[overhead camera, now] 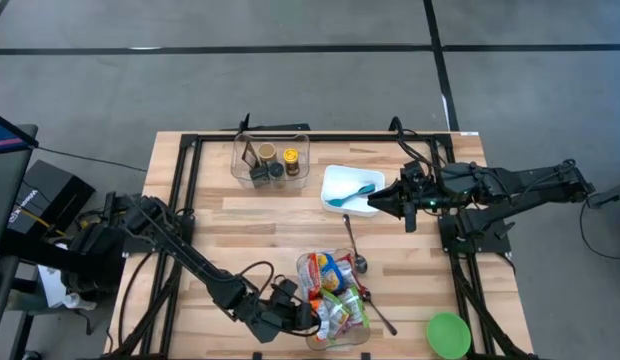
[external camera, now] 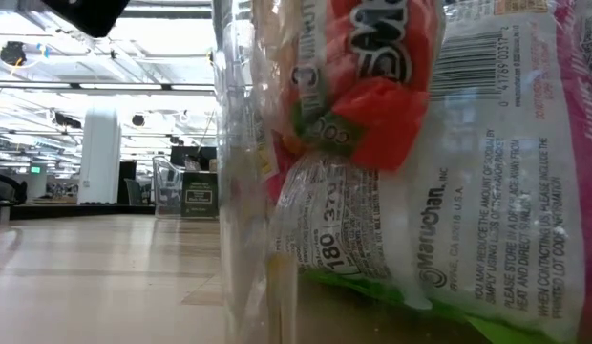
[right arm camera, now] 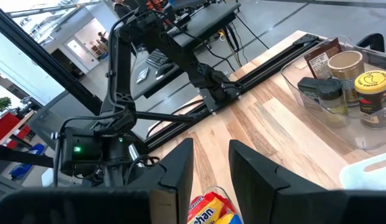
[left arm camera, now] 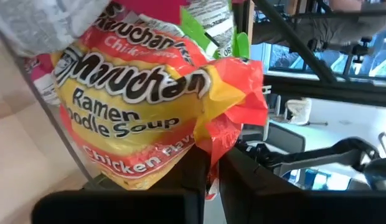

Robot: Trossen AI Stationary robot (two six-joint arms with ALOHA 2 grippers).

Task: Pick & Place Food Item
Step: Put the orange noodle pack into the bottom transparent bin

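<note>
Left claw (overhead camera: 298,316) pinches the ramen packet (left arm camera: 149,106) edge in the clear bin (overhead camera: 365,335) at the counter's (overhead camera: 260,225) near edge — right claw (overhead camera: 374,203) spread, over the white tray (overhead camera: 335,180).

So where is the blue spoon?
In the high view, the blue spoon lies in the white tray, right of the clear jar bin, beside the right tool.

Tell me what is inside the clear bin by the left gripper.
The clear bin holds piled ramen packets; the left gripper pinches one packet's edge. Whatever lies beneath the pile is covered.
</note>
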